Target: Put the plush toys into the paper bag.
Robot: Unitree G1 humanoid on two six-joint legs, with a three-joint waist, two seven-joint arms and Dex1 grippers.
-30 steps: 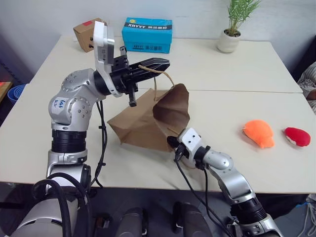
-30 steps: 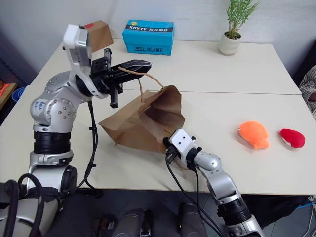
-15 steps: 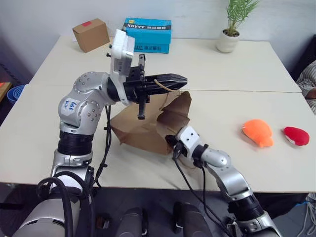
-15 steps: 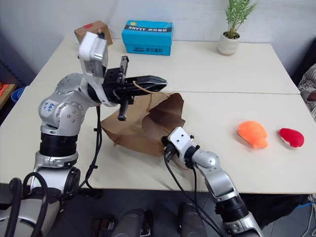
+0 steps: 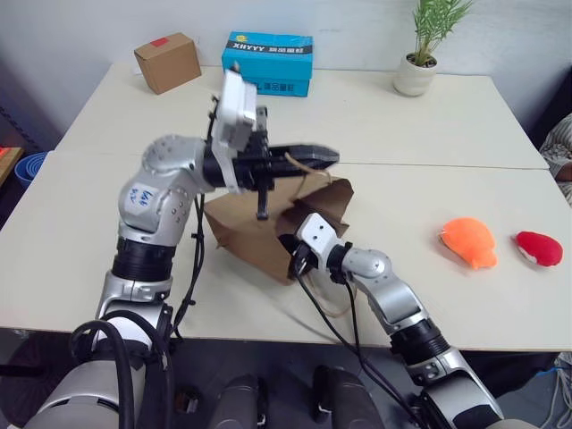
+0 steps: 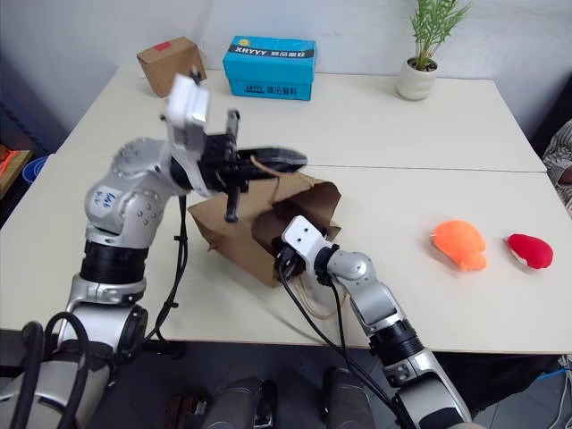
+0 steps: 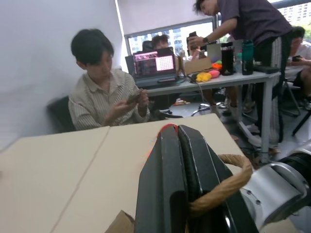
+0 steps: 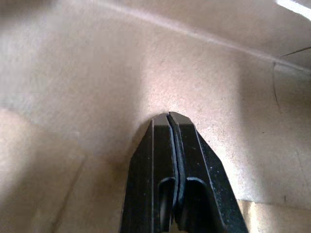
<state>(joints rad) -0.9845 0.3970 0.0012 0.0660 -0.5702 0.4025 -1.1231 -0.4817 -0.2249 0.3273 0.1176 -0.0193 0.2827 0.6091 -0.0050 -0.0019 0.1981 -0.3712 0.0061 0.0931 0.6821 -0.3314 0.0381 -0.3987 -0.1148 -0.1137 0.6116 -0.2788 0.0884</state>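
The brown paper bag [image 5: 239, 238] lies on its side at the table's middle, mouth turned toward the right. My left gripper [image 5: 323, 155] hangs above the mouth, shut on the bag's twisted paper handle [image 7: 229, 180] and holding that edge up. My right gripper [image 8: 168, 116] is shut with nothing in it. It reaches inside the bag, its tips against the inner paper wall. The plush toys lie apart from the bag on the right side of the table: the orange one [image 5: 469, 241], then the red one with a white patch [image 5: 539, 248] near the edge.
At the back of the table stand a small cardboard box [image 5: 166, 62], a blue carton [image 5: 267, 63] and a potted plant [image 5: 416, 67]. A person's striped sleeve [image 5: 559, 143] shows at the right edge. In the left wrist view, people sit and stand beyond the table.
My left gripper has carried the handle to the right and a little lower. My right gripper has pushed from the mouth's rim deeper into the bag, which has bunched up around it.
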